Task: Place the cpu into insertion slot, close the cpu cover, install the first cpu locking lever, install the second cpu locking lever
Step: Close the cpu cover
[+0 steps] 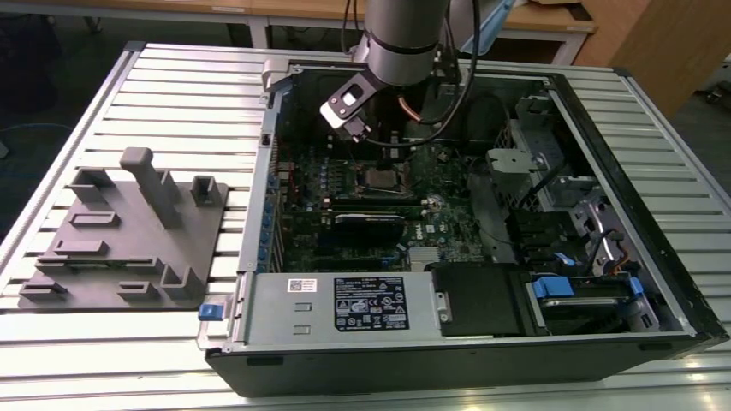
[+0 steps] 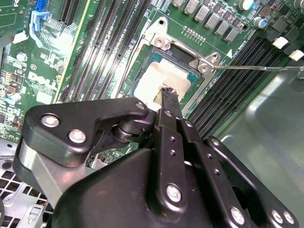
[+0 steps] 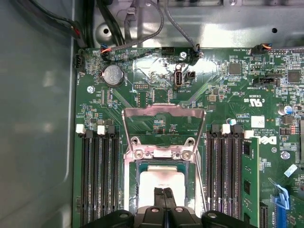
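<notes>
The black jointed metal gripper (image 2: 169, 96) is nearest in the second wrist view. Its jaws are pressed together and hold nothing, and the tips stand on or just above the cpu (image 3: 151, 183), a small square chip with a pale silvery face. The chip lies flat inside the insertion slot (image 1: 381, 177), the square socket in the upper middle of the exterior view. The cpu cover (image 3: 164, 110), a thin silvery frame plate, stands open, tilted up off the green board. So I judge the placing step is nearly finished and the closing is not yet done. A move from here calls, I think, for a straight lift, so that the chip is not dragged. Long black memory slots (image 3: 97, 175) flank the socket closely, and a thin wire lever (image 2: 256, 68) sticks out sideways. Free room is mainly above.
</notes>
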Motion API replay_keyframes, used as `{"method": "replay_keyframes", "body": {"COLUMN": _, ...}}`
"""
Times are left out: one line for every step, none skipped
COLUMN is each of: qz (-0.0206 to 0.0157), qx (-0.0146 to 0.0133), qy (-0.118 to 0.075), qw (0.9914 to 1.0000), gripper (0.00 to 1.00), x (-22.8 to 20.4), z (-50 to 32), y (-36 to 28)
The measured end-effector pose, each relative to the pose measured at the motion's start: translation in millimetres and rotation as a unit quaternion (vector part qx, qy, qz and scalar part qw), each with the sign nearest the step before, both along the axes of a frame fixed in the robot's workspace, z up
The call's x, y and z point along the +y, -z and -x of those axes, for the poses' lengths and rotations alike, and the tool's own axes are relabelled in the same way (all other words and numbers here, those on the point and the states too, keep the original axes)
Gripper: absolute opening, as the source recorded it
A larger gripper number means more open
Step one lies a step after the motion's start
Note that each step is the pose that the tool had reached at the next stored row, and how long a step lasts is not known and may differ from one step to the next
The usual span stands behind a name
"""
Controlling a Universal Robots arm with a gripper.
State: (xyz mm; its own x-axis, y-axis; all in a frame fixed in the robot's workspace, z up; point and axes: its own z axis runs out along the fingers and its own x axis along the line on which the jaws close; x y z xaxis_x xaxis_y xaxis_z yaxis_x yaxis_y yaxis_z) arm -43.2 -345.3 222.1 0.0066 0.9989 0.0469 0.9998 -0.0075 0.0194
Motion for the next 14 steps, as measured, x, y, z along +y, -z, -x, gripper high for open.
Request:
{"method": "replay_keyframes", "body": {"qz": 0.0000, "qx": 0.0000, "qy": 0.000, "qw": 1.00000, "gripper": 0.11, "x": 0.0, "z": 0.0, "y": -0.4}}
{"method": "replay_keyframes", "body": {"qz": 0.0000, "qx": 0.0000, "qy": 0.000, "qw": 1.00000, "gripper": 0.11, "x": 0.0, "z": 0.0, "y": -0.9}}
{"method": "replay_keyframes", "body": {"qz": 0.0000, "qx": 0.0000, "qy": 0.000, "qw": 1.00000, "gripper": 0.11, "x": 0.0, "z": 0.0, "y": -1.3}}
{"method": "replay_keyframes", "body": {"qz": 0.0000, "qx": 0.0000, "qy": 0.000, "qw": 1.00000, "gripper": 0.11, "x": 0.0, "z": 0.0, "y": -1.7}}
{"method": "replay_keyframes", "body": {"qz": 0.0000, "qx": 0.0000, "qy": 0.000, "qw": 1.00000, "gripper": 0.11, "x": 0.0, "z": 0.0, "y": -2.1}}
{"method": "replay_keyframes", "body": {"qz": 0.0000, "qx": 0.0000, "qy": 0.000, "qw": 1.00000, "gripper": 0.11, "x": 0.0, "z": 0.0, "y": -2.5}}
{"method": "replay_keyframes", "body": {"qz": -0.0001, "qx": 0.0000, "qy": 0.000, "qw": 1.00000, "gripper": 0.11, "x": 0.0, "z": 0.0, "y": -2.8}}
{"method": "replay_keyframes", "body": {"qz": 0.0000, "qx": 0.0000, "qy": 0.000, "qw": 1.00000, "gripper": 0.11, "x": 0.0, "z": 0.0, "y": -3.2}}
{"method": "replay_keyframes", "body": {"qz": 0.0000, "qx": 0.0000, "qy": 0.000, "qw": 1.00000, "gripper": 0.11, "x": 0.0, "z": 0.0, "y": -3.5}}
{"method": "replay_keyframes", "body": {"qz": 0.0000, "qx": 0.0000, "qy": 0.000, "qw": 1.00000, "gripper": 0.11, "x": 0.0, "z": 0.0, "y": -3.8}}
{"method": "replay_keyframes", "body": {"qz": 0.0000, "qx": 0.0000, "qy": 0.000, "qw": 1.00000, "gripper": 0.11, "x": 0.0, "z": 0.0, "y": -4.1}}
{"method": "replay_keyframes", "body": {"qz": 0.0000, "qx": 0.0000, "qy": 0.000, "qw": 1.00000, "gripper": 0.11, "x": 0.0, "z": 0.0, "y": -4.4}}
{"method": "replay_keyframes", "body": {"qz": 0.0000, "qx": 0.0000, "qy": 0.000, "qw": 1.00000, "gripper": 0.11, "x": 0.0, "z": 0.0, "y": -4.7}}
{"method": "replay_keyframes", "body": {"qz": 0.0000, "qx": 0.0000, "qy": 0.000, "qw": 1.00000, "gripper": 0.11, "x": 0.0, "z": 0.0, "y": -5.1}}
